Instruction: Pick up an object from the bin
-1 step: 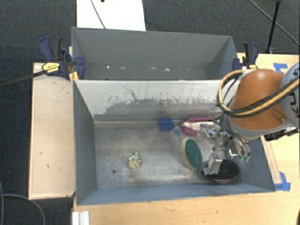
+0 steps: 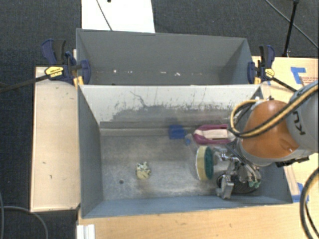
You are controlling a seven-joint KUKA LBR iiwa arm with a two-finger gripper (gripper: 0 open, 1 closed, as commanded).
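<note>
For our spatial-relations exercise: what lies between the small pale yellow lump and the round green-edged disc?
Nothing: in the camera view, bare grey metal bin floor separates the small pale yellow lump from the round green-edged disc.

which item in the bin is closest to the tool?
The round green-and-cream disc, just left of the tool. The pink-and-white piece lies further back; the blue piece and small yellowish lump farther left.

The arm (image 2: 301,116) runs off the right edge. Its orange cover (image 2: 269,133) hides the right end of the pink thing (image 2: 212,134) from you, but the round green disc (image 2: 203,163) is in full view. The small yellowish lump (image 2: 143,171) is too small for you to name.
</note>
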